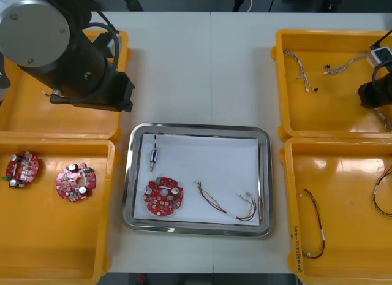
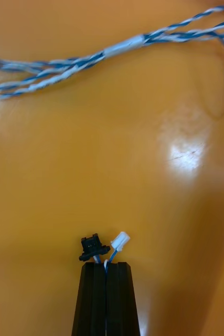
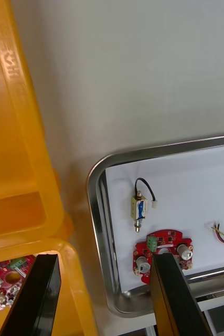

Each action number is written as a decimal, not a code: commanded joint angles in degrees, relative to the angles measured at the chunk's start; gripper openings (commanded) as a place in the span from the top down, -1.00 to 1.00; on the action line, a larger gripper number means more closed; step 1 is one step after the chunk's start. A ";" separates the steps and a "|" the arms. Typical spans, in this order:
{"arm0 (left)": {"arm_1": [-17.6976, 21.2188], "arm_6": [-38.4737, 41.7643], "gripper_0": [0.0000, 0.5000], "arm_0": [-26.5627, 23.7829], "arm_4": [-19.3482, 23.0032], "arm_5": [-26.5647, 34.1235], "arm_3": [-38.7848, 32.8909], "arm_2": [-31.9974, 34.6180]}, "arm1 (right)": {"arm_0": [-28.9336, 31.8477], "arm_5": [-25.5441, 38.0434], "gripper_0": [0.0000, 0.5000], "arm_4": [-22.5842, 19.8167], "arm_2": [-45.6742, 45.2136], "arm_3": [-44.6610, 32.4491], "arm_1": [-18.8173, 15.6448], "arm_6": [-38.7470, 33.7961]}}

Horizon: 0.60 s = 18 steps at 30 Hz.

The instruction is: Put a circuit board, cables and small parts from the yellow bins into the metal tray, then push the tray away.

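Right wrist view: right pincer (image 2: 106, 264) over a yellow bin (image 2: 91, 157) pinches twisted cable (image 2: 120, 241) (left pincer (image 3: 105, 261) spread).

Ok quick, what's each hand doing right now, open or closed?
Left hand: open, holding nothing.
Right hand: closed on the end of a blue and white cable.

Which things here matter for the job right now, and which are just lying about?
In play: right claw, in far right bin, shut on blue and white cable; metal tray.
Lying about: two spare circuit boards; left claw, open by the tray.
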 commanded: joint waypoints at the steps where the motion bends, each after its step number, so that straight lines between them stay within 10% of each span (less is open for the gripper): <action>1: 2.95 -7.11 -1.00 -2.21 0.38 0.50 2.42 4.40 | 0.06 6.34 1.00 3.10 -0.24 -5.07 -1.24 -1.97; 18: 4.62 -15.90 -1.00 -2.39 -4.54 0.50 10.77 7.82 | -6.88 16.80 1.00 3.01 -0.24 -7.53 2.01 -6.80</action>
